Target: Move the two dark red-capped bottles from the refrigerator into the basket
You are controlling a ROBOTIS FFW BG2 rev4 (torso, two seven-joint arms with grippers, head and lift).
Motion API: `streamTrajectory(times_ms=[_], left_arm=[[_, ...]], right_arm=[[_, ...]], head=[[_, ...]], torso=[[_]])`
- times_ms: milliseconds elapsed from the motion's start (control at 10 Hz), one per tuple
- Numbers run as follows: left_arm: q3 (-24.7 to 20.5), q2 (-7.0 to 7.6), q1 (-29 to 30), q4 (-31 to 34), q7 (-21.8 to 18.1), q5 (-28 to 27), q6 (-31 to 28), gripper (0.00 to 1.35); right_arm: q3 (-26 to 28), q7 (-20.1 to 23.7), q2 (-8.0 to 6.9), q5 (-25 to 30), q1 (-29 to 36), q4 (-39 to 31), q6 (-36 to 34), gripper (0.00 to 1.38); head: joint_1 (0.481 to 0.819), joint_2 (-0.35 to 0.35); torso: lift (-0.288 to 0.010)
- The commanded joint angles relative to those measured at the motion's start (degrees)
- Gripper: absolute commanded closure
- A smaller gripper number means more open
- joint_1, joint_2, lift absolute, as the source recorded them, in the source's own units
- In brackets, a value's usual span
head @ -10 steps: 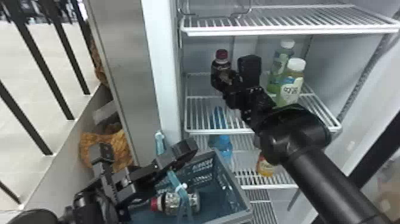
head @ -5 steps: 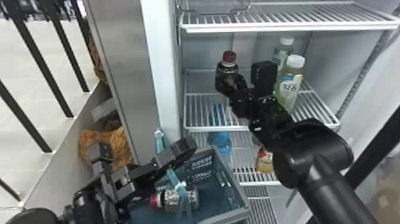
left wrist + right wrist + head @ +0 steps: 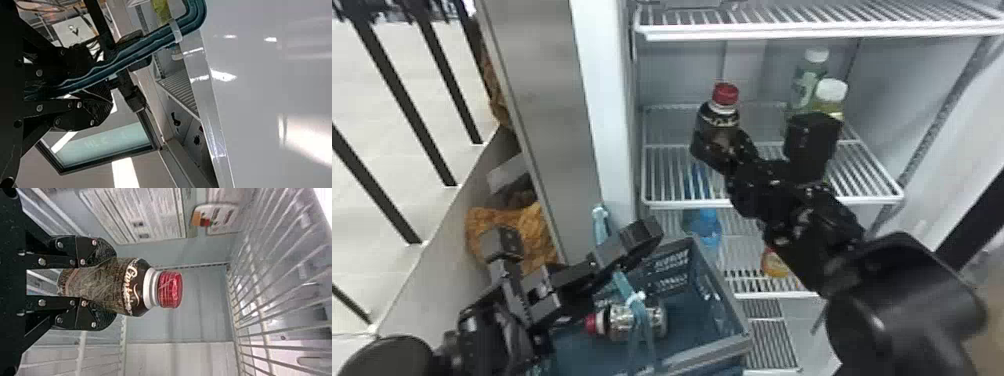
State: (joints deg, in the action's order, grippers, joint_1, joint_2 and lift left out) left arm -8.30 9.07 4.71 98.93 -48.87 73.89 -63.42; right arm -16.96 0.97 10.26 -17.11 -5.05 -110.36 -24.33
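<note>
In the head view my right gripper (image 3: 719, 145) is above the middle shelf of the refrigerator, shut around the lower body of a dark red-capped bottle (image 3: 717, 120). In the right wrist view that gripper (image 3: 106, 284) has a finger on either side of the bottle (image 3: 133, 286), cap clear of both. My left gripper (image 3: 607, 262) is over the basket's (image 3: 727, 345) left part. The left wrist view has this gripper (image 3: 84, 88) shut on the teal basket handle (image 3: 129, 55). Another dark red-capped bottle (image 3: 632, 320) lies on its side in the basket, partly behind the handle.
White-capped green bottles (image 3: 807, 82) stand on the middle shelf (image 3: 672, 175), right of the held bottle. Below are a blue bottle (image 3: 707, 230) and an orange one (image 3: 774, 265). The fridge's pale left frame (image 3: 612, 125) rises between the shelves and the railing (image 3: 402, 95).
The right arm and the bottle in its grip have moved a little to the right and nearer the head camera. The left gripper and the basket have stayed nearly where they were.
</note>
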Motion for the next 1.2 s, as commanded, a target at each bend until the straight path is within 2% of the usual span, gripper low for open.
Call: streamTrajectory(times_ms=[0,300,600,900,1100], left_arm=[[0.0,-0.11,-0.1,0.0,0.0,-0.1,0.0,1.2],[-0.2,-0.19,-0.1,0.0,0.0,-0.3,0.0,1.2],[-0.2,-0.19,-0.1,0.0,0.1,-0.4,0.0,1.2],[-0.4,-0.19,-0.1,0.0,0.2,-0.4,0.0,1.2],[-0.4,-0.19,-0.1,0.0,0.2,-0.4,0.0,1.2]], right_arm=[[1.2,0.2,0.9,-1.5,5.5,-7.6,-2.7,1.28],[2.2,1.3,2.48,-4.7,13.5,-18.8,-7.9,1.28],[3.4,2.5,3.01,-7.0,19.5,-25.1,-13.4,1.28],[3.6,4.3,4.24,-11.2,25.2,-29.1,-18.6,1.28],[3.2,6.1,4.42,-12.8,26.1,-28.5,-21.5,1.28]], head=[[0.675,0.009],[0.695,0.017],[0.695,0.035],[0.695,0.054],[0.695,0.073]], torso=[[-0.034],[-0.034],[-0.034],[-0.034],[-0.034]])
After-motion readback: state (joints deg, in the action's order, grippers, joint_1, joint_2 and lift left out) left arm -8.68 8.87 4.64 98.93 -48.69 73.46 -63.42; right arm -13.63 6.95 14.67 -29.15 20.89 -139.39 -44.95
